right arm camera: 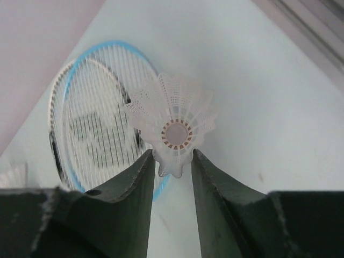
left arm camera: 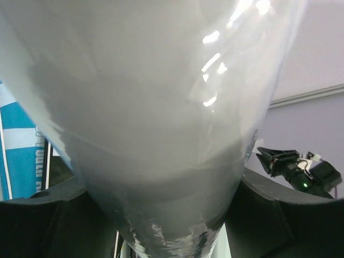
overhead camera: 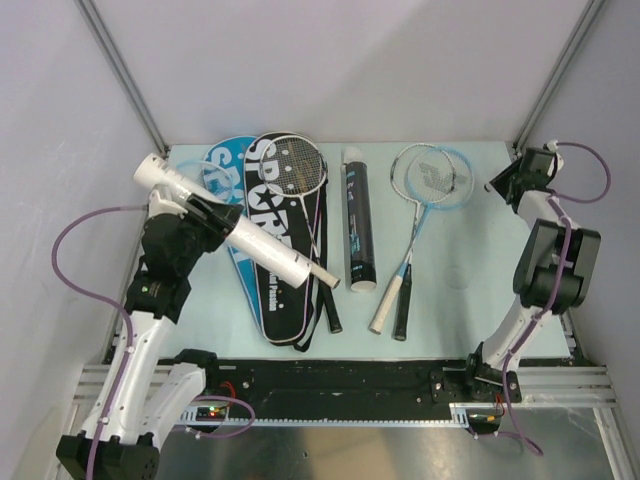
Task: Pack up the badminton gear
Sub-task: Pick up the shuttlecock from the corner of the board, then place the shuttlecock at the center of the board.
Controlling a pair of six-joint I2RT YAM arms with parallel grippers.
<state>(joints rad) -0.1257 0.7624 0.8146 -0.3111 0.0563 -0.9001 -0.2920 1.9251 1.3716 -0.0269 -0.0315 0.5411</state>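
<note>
The left claw [overhead camera: 212, 222] stands fairly wide, clamped round the middle of the white tube [overhead camera: 275, 255]. The tube juts out to both sides of the claw, tilted, above the black "SPORT" cover [overhead camera: 285, 315] lying below. The right claw [right arm camera: 173, 160] shows only a slim gap, its two tips pinching the lower skirt edge of a white shuttlecock [right arm camera: 174, 126] that sticks out just past them. Beyond the shuttlecock, the overlapping heads of two rackets [right arm camera: 91, 123] lie on the table [right arm camera: 258, 80].
</note>
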